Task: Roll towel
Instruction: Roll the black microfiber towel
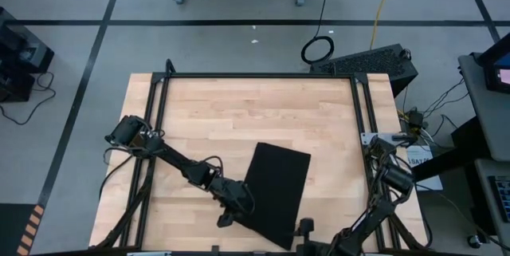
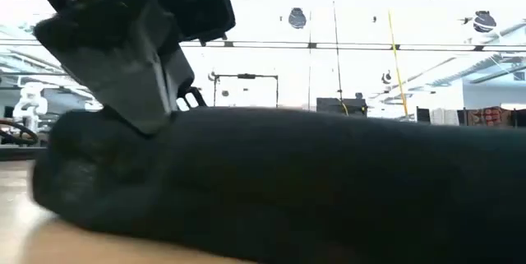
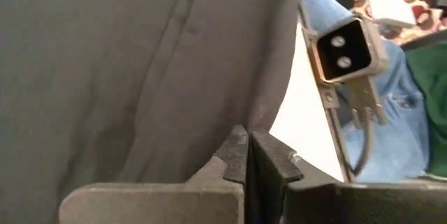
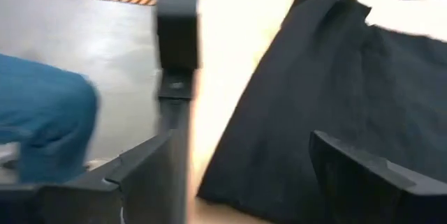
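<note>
High view: black towel (image 1: 275,192) lies flat-ish on the wooden bench (image 1: 239,112), lower centre of frame, turned at an angle w/ one corner reaching toward the bottom edge. Looks folded to a narrow rectangle, not rolled yet, so the rolling itself seems barely begun.

Left gripper (image 1: 231,212) sits at the towel's left edge, lower centre-left of frame. Left wrist view shows its jaws pressed together, w/ dark cloth right at the tips; looks like a pinch on the towel edge. Right gripper (image 1: 305,228) is at the bottom edge, by the towel's near corner. Right wrist view shows its jaws spread wide w/ nothing between them, the towel lying just beyond.

Low view: towel fills most of the frame as a soft dark hump, left gripper coming down onto its upper left.

Handling, as a guess: light, limp, no stiffness, so it'll sag and drag rather than lift clean. Cloth grips wood a bit, which should help a roll stay tight. Best hold is probably the short near edge, at both corners, so the fold turns over evenly. A one-corner grab would likely skew the roll.
</note>
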Available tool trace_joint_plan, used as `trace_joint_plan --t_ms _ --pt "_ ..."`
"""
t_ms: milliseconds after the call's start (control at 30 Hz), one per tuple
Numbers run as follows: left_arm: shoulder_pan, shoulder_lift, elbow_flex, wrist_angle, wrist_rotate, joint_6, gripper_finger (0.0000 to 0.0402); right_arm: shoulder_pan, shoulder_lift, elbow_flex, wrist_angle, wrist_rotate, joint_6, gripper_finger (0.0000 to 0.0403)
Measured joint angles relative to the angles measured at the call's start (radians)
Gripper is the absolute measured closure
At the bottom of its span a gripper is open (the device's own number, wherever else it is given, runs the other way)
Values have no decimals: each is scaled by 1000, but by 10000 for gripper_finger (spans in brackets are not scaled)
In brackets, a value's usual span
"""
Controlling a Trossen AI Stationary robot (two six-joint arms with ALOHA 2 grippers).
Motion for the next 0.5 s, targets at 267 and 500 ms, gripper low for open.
trace_joint_plan --t_ms 267,500 --pt "5 0 0 -9 -34 -25 389 -7 16 4 -121 8 87 136" --pt "7 0 1 -15 -50 -25 389 -31 12 5 -170 -28 167 269"
